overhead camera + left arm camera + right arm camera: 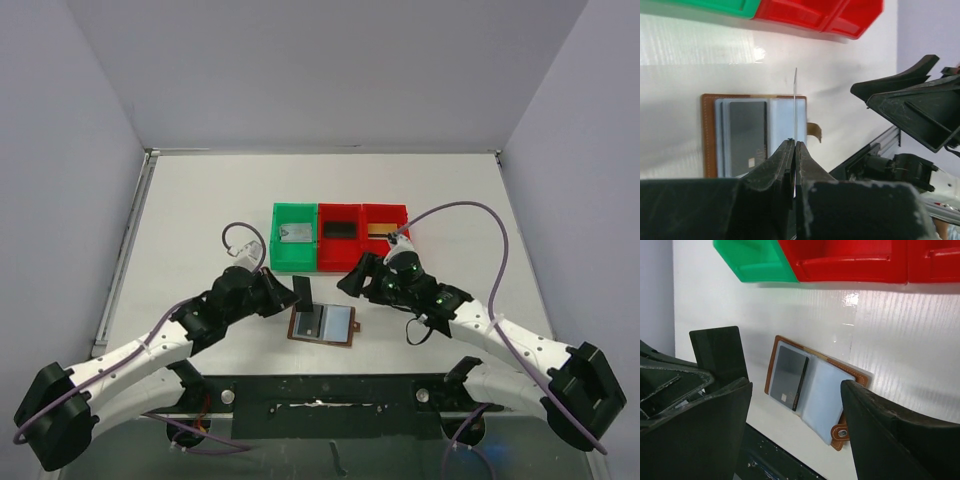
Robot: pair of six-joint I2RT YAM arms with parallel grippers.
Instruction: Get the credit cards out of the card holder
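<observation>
From above, the card holder [322, 324] lies open on the table [200, 220], just in front of the green bin [293, 263] and the two red bins [340, 262]. The left fingers [288, 297] hold a black card [304, 290] upright just beside the holder's far left corner. The right fingers [353, 280] hang near its far right corner.

In the left wrist view, the fingers are pressed together on the black card's lower edge, and the card shows edge-on as a thin line. Beyond it, a second dark card [747, 132] sits in the holder's left sleeve.

In the right wrist view, the right fingers stand well apart with nothing between them. They are above the holder and, as far as I can see, not touching it.

The grip takes only a narrow strip of the black card, so a quick swing toward the bins could twist it loose or drop it. Nothing pins the holder down, so pulling at the second card may drag the whole holder along. The two arms are close, and crossing paths could knock them together.
</observation>
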